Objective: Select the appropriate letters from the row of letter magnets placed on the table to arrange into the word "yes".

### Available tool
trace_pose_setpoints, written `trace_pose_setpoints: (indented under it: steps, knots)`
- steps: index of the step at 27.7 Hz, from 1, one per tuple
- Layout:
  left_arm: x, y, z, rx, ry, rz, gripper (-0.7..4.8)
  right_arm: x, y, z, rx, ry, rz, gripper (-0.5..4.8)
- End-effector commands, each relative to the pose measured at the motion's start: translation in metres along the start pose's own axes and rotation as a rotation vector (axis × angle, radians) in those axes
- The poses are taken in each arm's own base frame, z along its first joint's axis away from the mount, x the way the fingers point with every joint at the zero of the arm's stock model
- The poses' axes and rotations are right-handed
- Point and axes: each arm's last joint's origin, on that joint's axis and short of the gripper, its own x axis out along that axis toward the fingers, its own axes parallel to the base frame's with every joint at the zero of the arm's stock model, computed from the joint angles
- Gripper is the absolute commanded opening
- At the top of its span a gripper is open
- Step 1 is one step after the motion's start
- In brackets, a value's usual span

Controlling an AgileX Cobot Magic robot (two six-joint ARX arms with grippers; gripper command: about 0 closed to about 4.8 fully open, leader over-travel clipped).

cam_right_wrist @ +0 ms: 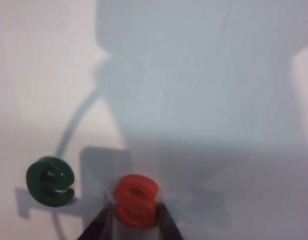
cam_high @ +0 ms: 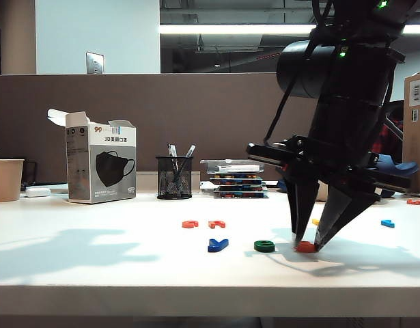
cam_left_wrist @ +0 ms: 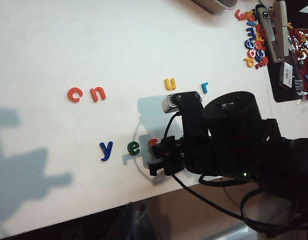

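Observation:
On the white table [cam_high: 93,263] the dark blue "y" [cam_high: 218,244], the green "e" [cam_high: 264,246] and the red "s" [cam_high: 306,247] lie in a line near the front edge. My right gripper [cam_high: 307,243] points down with its tips on the table. The tips stand on either side of the "s" [cam_right_wrist: 136,201], with no gaps showing, and the letter lies flat beside the "e" [cam_right_wrist: 50,180]. From above, the left wrist view shows "y" [cam_left_wrist: 106,150], "e" [cam_left_wrist: 133,148] and the "s" [cam_left_wrist: 153,143], which the right arm half hides. My left gripper [cam_left_wrist: 136,222] is a dark blur past the table's edge.
Behind the word lie an orange "c" [cam_left_wrist: 74,94], an orange "n" [cam_left_wrist: 97,93], a yellow "u" [cam_left_wrist: 170,83] and a light-blue "r" [cam_left_wrist: 205,87]. At the back stand a mask box [cam_high: 100,164], a mesh pen cup [cam_high: 174,178], a paper cup [cam_high: 6,179] and stacked letter trays [cam_high: 237,179].

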Motion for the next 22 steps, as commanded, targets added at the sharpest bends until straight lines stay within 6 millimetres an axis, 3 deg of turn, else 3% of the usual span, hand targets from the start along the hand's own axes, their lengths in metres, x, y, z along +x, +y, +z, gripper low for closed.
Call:
trace_pose_setpoints:
  steps: [1,4,22]
  knots:
    - [-0.0016,-0.0007,0.0005,0.005,-0.008,-0.007,-0.05,0.0004,-0.0006,-0.0009,-0.002,0.006,-0.01,1.36]
    - [-0.0016,-0.0007,0.0005,0.005,-0.008,-0.007,-0.05,0.0003,-0.0005,-0.0008,-0.002,0.006,-0.009,1.82]
    - [-0.0016,-0.0007,0.0005,0.005,-0.008,-0.007,-0.05,-0.004,0.0022,0.0021,-0.003,0.009,0.016,1.81]
